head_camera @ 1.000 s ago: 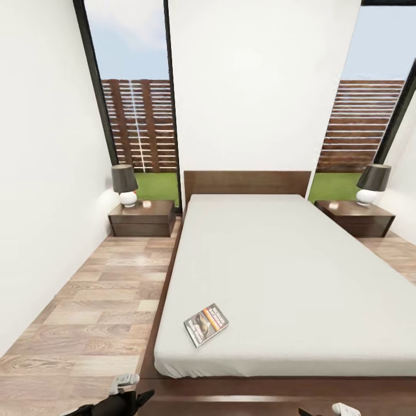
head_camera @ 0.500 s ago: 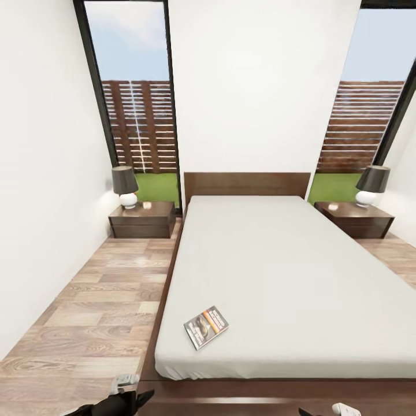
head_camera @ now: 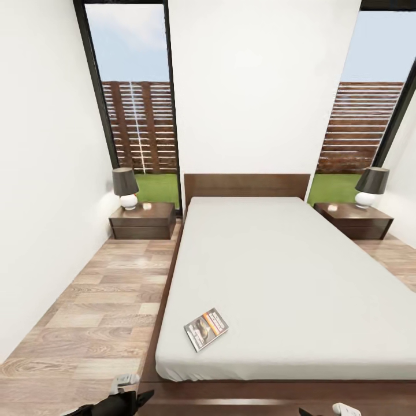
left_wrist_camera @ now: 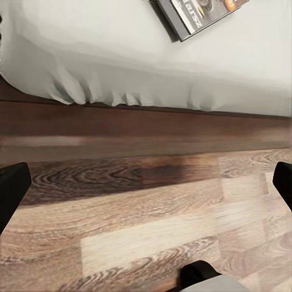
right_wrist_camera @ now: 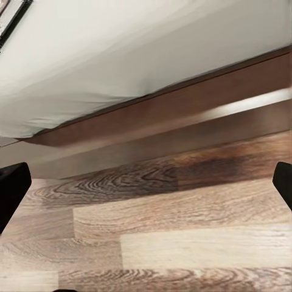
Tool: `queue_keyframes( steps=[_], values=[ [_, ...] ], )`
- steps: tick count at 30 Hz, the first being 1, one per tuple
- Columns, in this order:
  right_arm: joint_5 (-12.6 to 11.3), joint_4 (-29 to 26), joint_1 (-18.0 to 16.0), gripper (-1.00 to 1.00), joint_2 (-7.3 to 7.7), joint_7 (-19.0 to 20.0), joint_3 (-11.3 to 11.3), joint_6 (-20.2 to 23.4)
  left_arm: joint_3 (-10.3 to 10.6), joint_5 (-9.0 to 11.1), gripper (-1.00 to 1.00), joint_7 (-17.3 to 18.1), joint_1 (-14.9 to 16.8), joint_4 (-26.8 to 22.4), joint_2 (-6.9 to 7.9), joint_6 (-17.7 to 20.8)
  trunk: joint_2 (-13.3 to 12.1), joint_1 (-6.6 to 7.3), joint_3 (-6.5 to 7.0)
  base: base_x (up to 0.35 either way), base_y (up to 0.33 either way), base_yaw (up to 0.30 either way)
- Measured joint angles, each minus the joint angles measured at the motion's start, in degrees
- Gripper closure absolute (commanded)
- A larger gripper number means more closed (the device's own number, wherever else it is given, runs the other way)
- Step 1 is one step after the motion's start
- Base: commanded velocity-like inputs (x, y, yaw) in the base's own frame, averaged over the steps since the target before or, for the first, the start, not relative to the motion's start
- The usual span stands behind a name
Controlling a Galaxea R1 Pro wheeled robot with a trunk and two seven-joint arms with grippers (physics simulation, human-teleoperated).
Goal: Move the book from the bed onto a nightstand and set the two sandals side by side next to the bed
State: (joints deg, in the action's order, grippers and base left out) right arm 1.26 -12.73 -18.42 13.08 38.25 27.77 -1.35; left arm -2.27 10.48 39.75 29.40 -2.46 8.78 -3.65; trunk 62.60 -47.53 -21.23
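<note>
Barely anything has shifted beyond my head view creeping upward, so the book (head_camera: 206, 328) still lies near the bed's foot corner, unlifted, with my left gripper (left_wrist_camera: 146, 182) and right gripper (right_wrist_camera: 146, 182) both spread empty

Even, bright daylight enters through the two tall windows (head_camera: 136, 98) flanking the headboard; white walls (head_camera: 254, 86) show no glare. Shadows are faint, darkest under the mattress (head_camera: 289, 271) edge on the floor (left_wrist_camera: 146, 231). Wide-angle distortion splays the verticals outward. Wrist views render soft, slightly smeared wood grain.
</note>
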Motion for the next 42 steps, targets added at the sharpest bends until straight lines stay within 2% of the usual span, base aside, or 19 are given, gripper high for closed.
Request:
queue_keyframes(
  steps=[42],
  values=[
    [-0.22,0.00,0.01,-1.00,0.01,-0.09,0.08,-0.08,0.00,0.00,-1.00,-0.01,-0.01,0.00,0.00,0.09,-16.86,9.23,7.55,0.000,0.000,0.000]
  ],
)
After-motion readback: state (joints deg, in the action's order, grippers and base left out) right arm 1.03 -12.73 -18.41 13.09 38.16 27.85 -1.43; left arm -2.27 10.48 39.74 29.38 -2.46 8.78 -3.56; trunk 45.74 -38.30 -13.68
